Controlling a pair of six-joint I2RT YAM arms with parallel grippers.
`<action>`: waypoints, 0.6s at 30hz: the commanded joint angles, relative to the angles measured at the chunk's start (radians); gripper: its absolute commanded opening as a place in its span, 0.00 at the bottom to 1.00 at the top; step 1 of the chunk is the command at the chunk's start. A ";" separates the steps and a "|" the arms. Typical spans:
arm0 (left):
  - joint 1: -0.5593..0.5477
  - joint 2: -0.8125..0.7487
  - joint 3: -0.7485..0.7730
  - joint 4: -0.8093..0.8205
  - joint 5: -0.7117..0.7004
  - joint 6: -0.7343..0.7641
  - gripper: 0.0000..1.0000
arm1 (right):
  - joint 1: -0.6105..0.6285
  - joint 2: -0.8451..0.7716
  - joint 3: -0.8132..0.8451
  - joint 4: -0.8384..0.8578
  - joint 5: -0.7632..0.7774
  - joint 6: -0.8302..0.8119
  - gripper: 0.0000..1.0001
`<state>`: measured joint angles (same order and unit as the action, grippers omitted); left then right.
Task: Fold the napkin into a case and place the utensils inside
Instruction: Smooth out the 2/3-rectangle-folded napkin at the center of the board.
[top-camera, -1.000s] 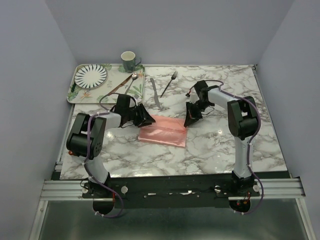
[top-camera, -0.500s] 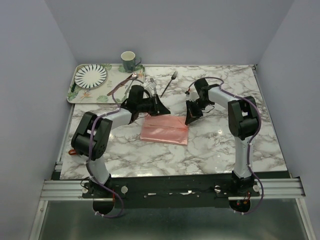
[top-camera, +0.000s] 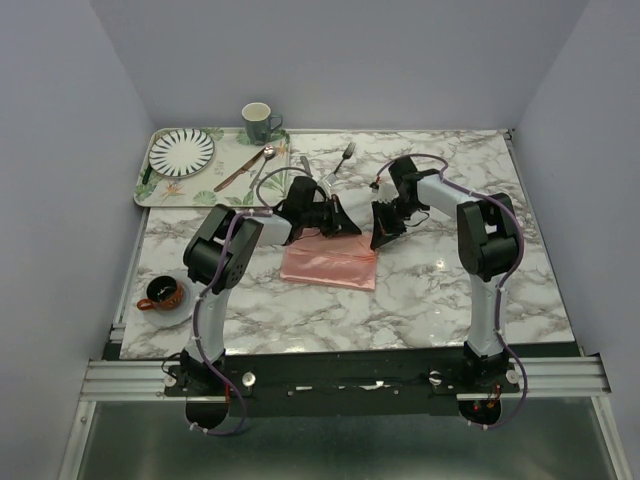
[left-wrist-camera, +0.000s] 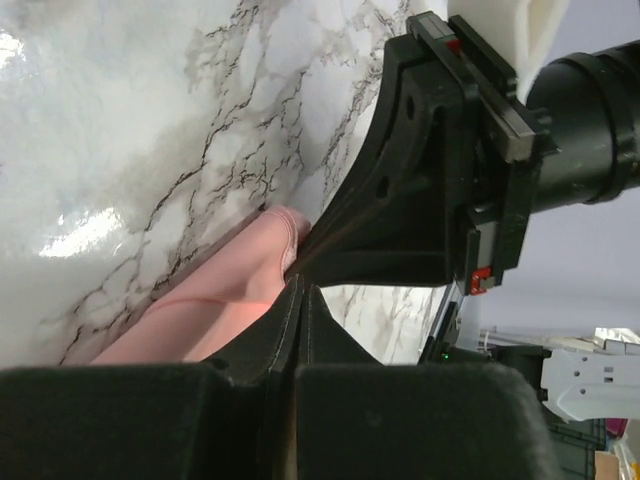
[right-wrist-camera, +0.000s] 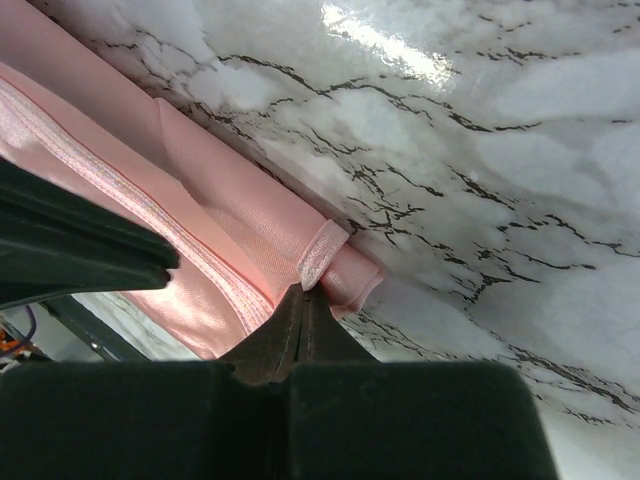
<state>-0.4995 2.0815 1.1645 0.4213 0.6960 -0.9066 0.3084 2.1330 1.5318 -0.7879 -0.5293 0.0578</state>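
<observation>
The folded napkin (top-camera: 330, 262) lies flat at mid-table. At its far right corner, the left gripper (left-wrist-camera: 296, 288) and right gripper (right-wrist-camera: 304, 296) come nearly tip to tip, both closed but only the right one pinching the cloth. Beyond them, the fork (top-camera: 345, 155) rests on the table (top-camera: 450, 290).

Inventory for you, all placed from the leaf-patterned tray (top-camera: 143, 180) at the desk's (top-camera: 430, 290) far left corner:
- On the tray: striped plate (top-camera: 181, 150), silver spoon (top-camera: 265, 163), brown-handled utensil (top-camera: 238, 172).
- On its far right corner: green mug (top-camera: 257, 122).
- Well nearer than the tray: brown cup (top-camera: 161, 292) on a white saucer (top-camera: 185, 308).
</observation>
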 joint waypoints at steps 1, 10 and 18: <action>-0.017 0.071 0.046 0.031 -0.046 0.006 0.03 | 0.000 -0.021 -0.029 0.018 0.060 -0.029 0.02; -0.020 0.166 0.072 -0.062 -0.067 0.064 0.00 | -0.003 -0.114 0.001 -0.059 0.048 -0.085 0.18; -0.024 0.157 0.035 -0.064 -0.078 0.107 0.00 | -0.005 -0.205 0.007 -0.062 -0.142 -0.089 0.37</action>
<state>-0.5186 2.2097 1.2400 0.4194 0.6735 -0.8680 0.3065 1.9743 1.5288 -0.8379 -0.5262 -0.0315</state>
